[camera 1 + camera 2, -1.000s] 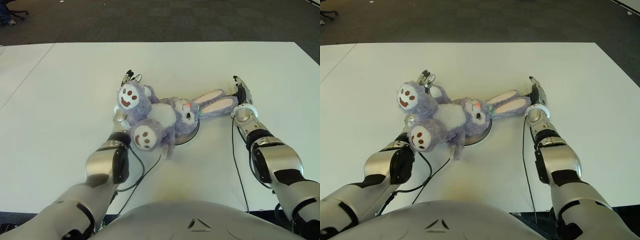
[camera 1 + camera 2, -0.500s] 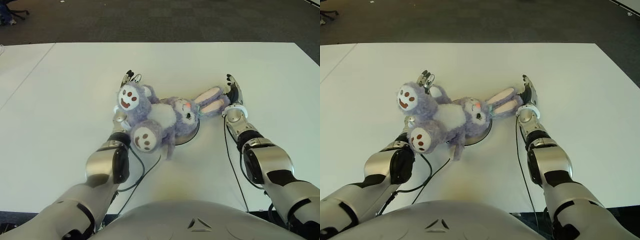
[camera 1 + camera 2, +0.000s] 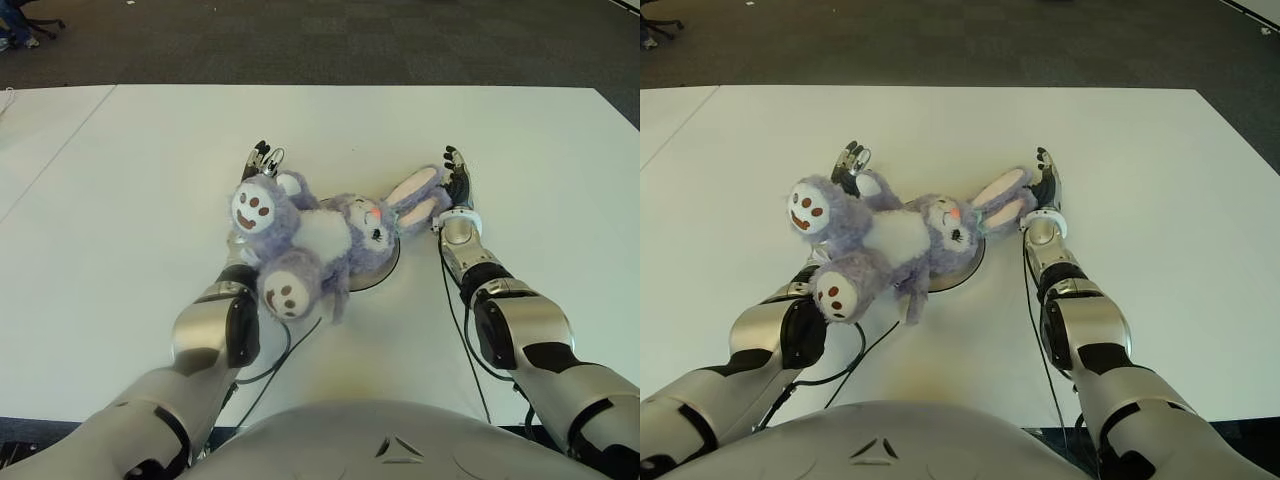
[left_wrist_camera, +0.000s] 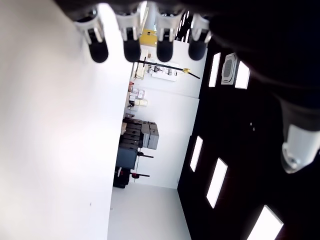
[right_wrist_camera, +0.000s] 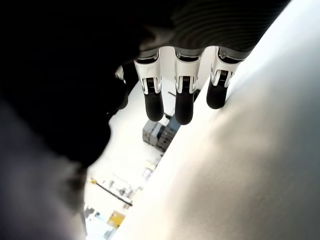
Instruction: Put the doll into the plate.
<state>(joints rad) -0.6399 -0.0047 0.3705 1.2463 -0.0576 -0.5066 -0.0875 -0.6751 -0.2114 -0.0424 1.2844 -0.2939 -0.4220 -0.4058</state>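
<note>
The doll [image 3: 320,240] lay across the plate [image 3: 385,270], pressed between the left robot hand [image 3: 260,160] and right robot hand [image 3: 457,185], fingers extended.

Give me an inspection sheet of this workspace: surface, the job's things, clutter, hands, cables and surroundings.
Surface: white table, bare around the work area.
Job's things: purple plush doll lies across the plate; head and belly over it, feet sticking out toward the robot's left, ears toward the right.
Clutter: nothing seen.
Hands: left hand shows beyond the doll's feet, fingers straight, holding nothing; right hand flat against the doll's ears, fingers extended.
Cables: black cable runs along the right forearm; another loops on the table beside the left forearm.
Surroundings: dark carpet floor beyond the table; a chair base at the far left corner.
</note>
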